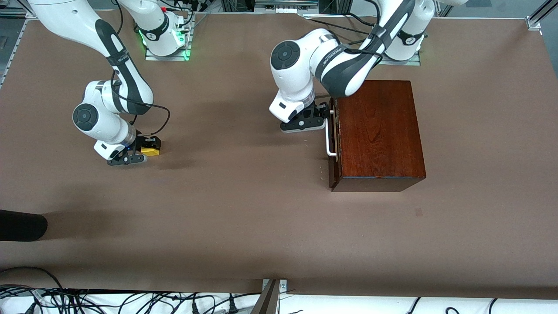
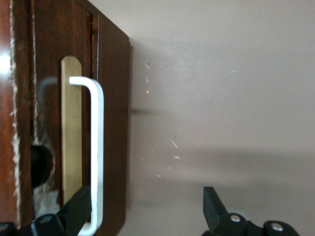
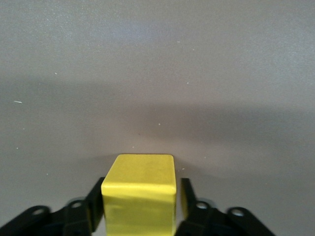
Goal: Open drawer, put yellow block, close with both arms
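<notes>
The dark mahogany box [image 1: 379,131] stands toward the left arm's end of the table. Its drawer [image 1: 335,139] is closed, and the white bar handle [image 1: 330,135] faces the right arm's end. My left gripper [image 1: 323,114] is open at the end of the handle [image 2: 97,147] farther from the front camera. One fingertip [image 2: 76,209] is beside the bar and the other [image 2: 214,206] is out over bare table. My right gripper [image 1: 140,150] is low at the table, closing on the yellow block [image 1: 151,151]. The block [image 3: 140,196] nearly fills the gap between the fingers [image 3: 189,201].
A dark rounded object [image 1: 22,224] lies at the table's edge toward the right arm's end, nearer the front camera. Cables [image 1: 130,301] run along the front edge. Brown table [image 1: 244,196] lies between the block and the box.
</notes>
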Robot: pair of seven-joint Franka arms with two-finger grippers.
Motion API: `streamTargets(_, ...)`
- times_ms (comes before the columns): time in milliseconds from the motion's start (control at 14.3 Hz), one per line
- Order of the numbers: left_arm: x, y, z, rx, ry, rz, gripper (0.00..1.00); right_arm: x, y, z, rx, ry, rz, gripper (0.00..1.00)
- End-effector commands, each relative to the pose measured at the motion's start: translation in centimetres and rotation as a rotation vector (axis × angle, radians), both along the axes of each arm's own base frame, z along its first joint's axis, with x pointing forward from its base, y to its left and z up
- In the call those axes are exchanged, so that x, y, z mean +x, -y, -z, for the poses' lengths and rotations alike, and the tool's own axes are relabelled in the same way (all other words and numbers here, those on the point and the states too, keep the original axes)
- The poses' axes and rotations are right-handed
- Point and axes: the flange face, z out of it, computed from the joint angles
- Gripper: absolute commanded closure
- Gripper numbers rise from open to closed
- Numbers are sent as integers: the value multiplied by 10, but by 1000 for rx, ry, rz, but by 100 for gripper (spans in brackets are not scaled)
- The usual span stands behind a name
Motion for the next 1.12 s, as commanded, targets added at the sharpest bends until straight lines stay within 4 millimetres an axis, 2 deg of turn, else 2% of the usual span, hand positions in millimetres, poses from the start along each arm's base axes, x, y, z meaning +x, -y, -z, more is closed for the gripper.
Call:
streamTargets(0, 6, 2, 6, 38, 38, 35, 0, -1, 3, -1, -4, 9, -17, 95)
streamTargets(210, 14, -5, 12, 44, 34, 54, 0, -1, 3, -2, -3, 8, -28, 94)
streamTargets(421, 17, -13, 25, 54, 22, 59, 0, 2, 4, -12, -2, 17, -25, 94)
streamTargets(771, 15, -17, 41, 70, 1, 56, 0, 7, 4, -53, 1, -29, -17, 94)
streamTargets(1052, 12, -17, 46, 74, -5, 58, 0, 14, 4, -81, 3, -68, -13, 94)
